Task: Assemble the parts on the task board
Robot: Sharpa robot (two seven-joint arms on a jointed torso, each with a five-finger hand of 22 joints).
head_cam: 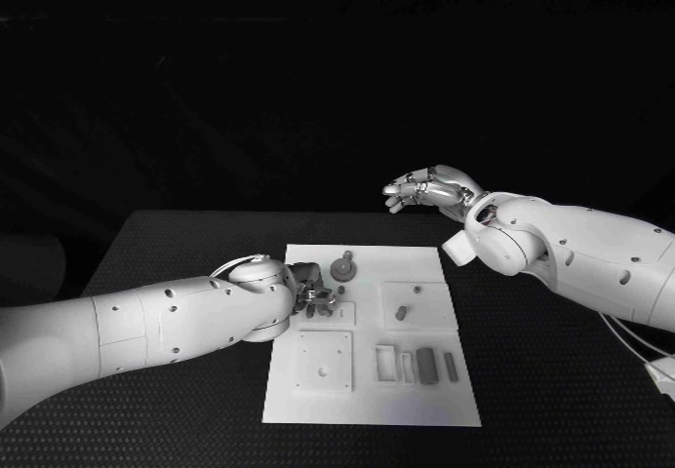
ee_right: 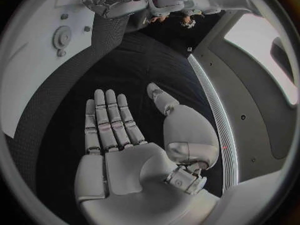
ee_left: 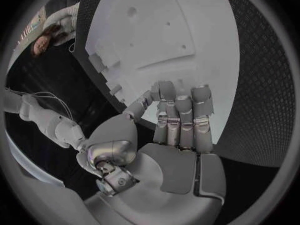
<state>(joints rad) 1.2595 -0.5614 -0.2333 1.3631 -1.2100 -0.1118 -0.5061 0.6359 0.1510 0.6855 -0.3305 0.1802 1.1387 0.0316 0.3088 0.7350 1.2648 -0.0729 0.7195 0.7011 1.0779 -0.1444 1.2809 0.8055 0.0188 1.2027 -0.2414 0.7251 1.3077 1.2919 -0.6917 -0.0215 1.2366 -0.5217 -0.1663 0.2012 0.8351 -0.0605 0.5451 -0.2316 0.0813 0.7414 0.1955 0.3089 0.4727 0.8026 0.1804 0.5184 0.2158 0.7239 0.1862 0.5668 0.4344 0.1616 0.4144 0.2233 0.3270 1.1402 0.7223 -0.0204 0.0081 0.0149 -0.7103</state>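
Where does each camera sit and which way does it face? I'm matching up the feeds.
Head view: on the robot's head, looking down at the task board; both arms, left hand, right hand.
Left wrist view: behind the left hand, facing the task board.
Right wrist view: behind the right hand, facing the table, flat and holding nothing.
Shared: all three views show the board; the right wrist view also shows the left hand.

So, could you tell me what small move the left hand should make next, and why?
Probably a small opening of the left hand, to release the small part in its fingers. It hovers over the task board near the gear-shaped part, its fingers bent and seemingly holding a small part in the left wrist view, while the right hand waits open, raised beyond the board.
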